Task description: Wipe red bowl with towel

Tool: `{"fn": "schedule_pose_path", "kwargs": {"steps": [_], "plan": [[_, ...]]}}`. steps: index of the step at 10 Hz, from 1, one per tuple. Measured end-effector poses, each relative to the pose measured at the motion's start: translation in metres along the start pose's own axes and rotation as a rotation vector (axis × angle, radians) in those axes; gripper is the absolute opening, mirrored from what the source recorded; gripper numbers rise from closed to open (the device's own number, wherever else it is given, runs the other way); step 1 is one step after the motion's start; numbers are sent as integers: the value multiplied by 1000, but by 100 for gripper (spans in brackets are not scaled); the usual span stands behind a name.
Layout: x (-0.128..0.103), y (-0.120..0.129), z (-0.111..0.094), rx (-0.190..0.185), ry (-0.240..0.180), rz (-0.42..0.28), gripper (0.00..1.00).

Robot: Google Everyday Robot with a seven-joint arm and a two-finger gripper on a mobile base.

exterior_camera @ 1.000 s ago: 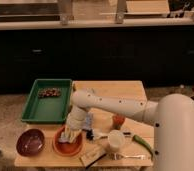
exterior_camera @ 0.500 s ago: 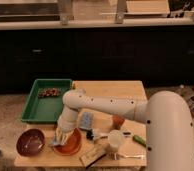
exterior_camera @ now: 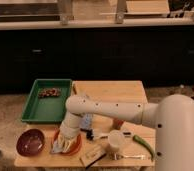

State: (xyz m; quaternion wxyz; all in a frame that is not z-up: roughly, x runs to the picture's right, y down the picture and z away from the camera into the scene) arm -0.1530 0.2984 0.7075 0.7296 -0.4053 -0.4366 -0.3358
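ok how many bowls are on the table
2. A dark bowl sits at the table's front left; the red bowl is just right of it, under the towel and the hand. Others may be hidden behind the arm.

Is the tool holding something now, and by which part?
It cannot be told. The tool is low over the red bowl, against the towel, but the place of any hold is hidden.

The gripper (exterior_camera: 66, 137) is down at the red bowl (exterior_camera: 77, 145). A pale towel (exterior_camera: 58, 146) is over that bowl. A green tray (exterior_camera: 31, 111) sits behind.
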Motion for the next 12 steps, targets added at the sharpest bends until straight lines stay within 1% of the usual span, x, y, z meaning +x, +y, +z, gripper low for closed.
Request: {"fn": "schedule_pose_path", "kwargs": {"steps": [2,4,5,6,8,9,12], "plan": [[7,19,-5,6,-1,34,1],[13,24,-9,11,8,49,1],[18,26,-14,17,20,58,1],[21,24,-16,17,32,59,1],[32,12,-25,38,59,59,1],[36,4,-27,42,66,49,1],[40,-11,-24,47,62,13,1]]}}
